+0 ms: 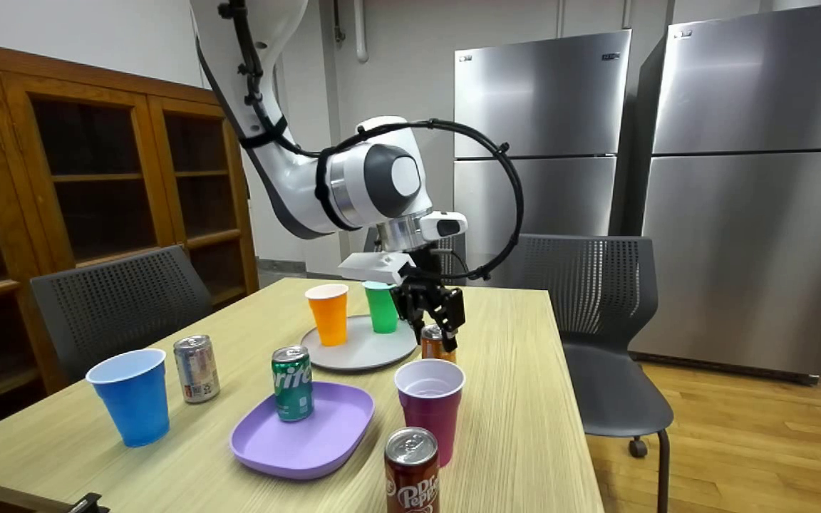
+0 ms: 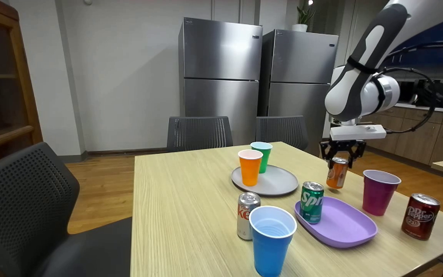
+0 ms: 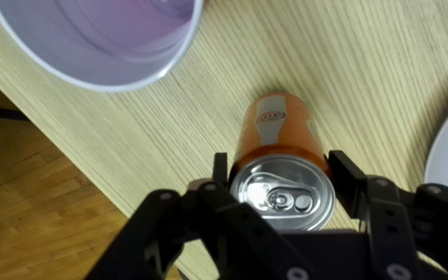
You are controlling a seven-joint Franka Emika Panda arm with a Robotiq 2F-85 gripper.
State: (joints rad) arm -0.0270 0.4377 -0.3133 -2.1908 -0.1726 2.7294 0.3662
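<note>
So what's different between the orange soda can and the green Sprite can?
Color: the orange soda can is orange with a pale graphic, while the Sprite can is green with white lettering.
Hold: the gripper is closed around the orange soda can; nothing grips the Sprite can.
Place: the Sprite can stands on the purple plate; the orange soda can is off it.
Shared: both are upright with silver tops.

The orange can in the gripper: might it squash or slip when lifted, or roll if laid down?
With no dent showing, the orange can seems fairly stiff. Its smooth metal wall might slip, though the gripper pinches it from both sides. Laid down, its round body would likely roll.
</note>
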